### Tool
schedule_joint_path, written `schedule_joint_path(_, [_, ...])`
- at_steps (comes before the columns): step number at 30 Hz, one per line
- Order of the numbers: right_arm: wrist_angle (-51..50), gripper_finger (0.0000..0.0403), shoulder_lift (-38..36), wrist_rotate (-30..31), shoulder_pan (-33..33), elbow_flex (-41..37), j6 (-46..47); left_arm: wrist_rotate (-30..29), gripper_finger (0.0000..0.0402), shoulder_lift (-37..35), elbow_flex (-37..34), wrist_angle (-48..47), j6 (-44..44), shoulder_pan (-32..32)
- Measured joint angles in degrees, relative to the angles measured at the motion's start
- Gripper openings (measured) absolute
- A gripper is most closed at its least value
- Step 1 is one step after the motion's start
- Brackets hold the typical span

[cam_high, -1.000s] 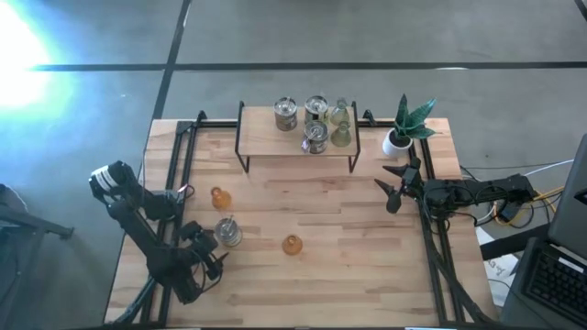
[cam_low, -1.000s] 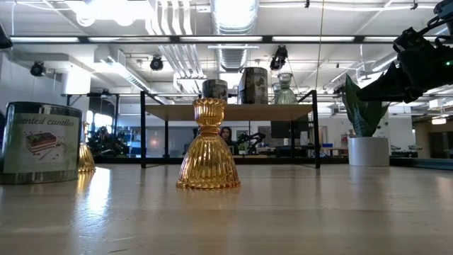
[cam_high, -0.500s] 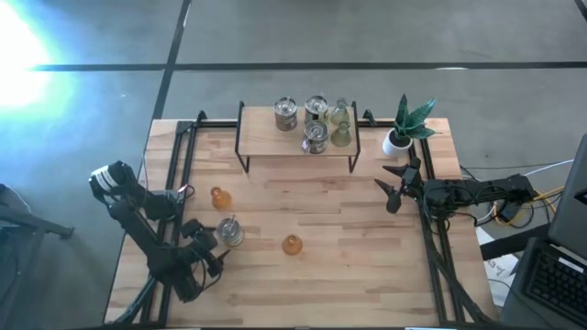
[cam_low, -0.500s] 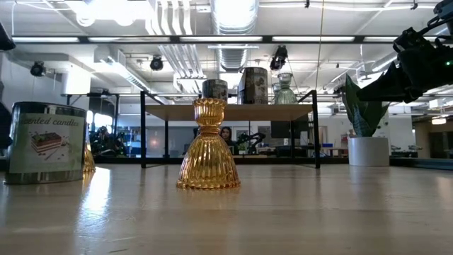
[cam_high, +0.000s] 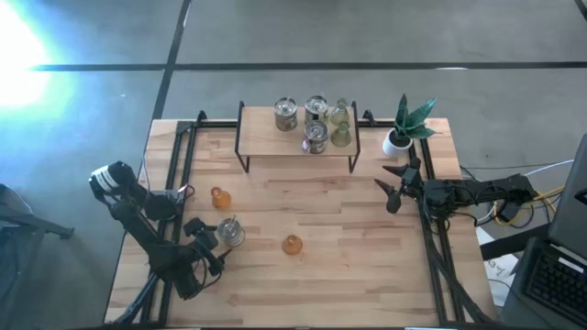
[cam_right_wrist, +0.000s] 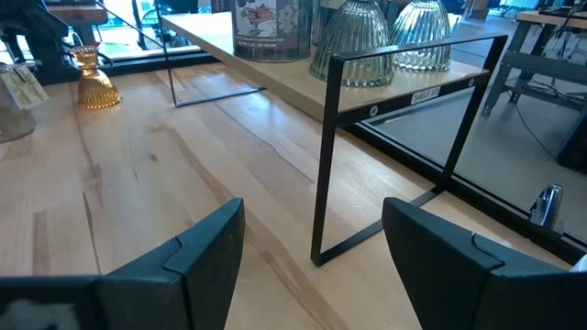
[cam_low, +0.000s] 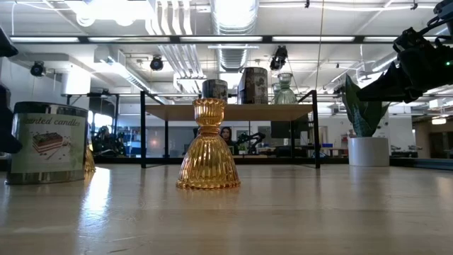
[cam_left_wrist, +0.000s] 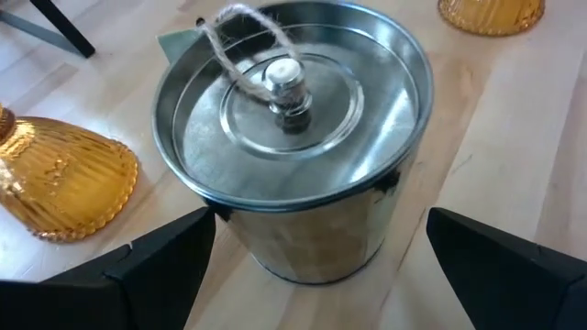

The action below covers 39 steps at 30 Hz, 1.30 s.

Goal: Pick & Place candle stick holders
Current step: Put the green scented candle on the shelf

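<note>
A silvery tin (cam_left_wrist: 293,156) with a lid is sitting upright on the wood table (cam_left_wrist: 514,165), pretty much filling the shot. The lid has a little metal knob (cam_left_wrist: 284,82) in the middle with a loop of twine (cam_left_wrist: 240,46) lying off it. The left gripper (cam_left_wrist: 316,266) is hanging wide open, a dark finger (cam_left_wrist: 156,270) on each side of the tin, not touching it. A ribbed orange holder (cam_left_wrist: 60,183) is sitting just beside the tin, and another orange holder (cam_left_wrist: 491,14) is poking in at the edge.

Desk (cam_high: 348,229): your two orange holders (cam_high: 292,245), a lidded tin (cam_high: 228,232), potted plant (cam_high: 402,133), shelf (cam_high: 261,136).
Shelf: tins and glass holders (cam_high: 341,124).
</note>
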Motion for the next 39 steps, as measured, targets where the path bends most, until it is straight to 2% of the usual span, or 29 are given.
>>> schedule_joint_path(17, [0.0, 0.0251, 0.0, 0.0, 0.0, 0.0, 0.0, -4.2, 0.0399, 0.0, -5.7, 9.9, 2.0, 1.5])
schedule_joint_path(31, [0.0, 0.0251, 0.0, 0.0, 0.0, 0.0, 0.0, -9.0, 0.0399, 0.0, -9.9, 21.3, 9.7, 4.7])
schedule_joint_path(39, [0.0, 0.0251, 0.0, 0.0, 0.0, 0.0, 0.0, -12.2, 0.0399, 0.0, -10.2, 23.6, 12.6, 6.3])
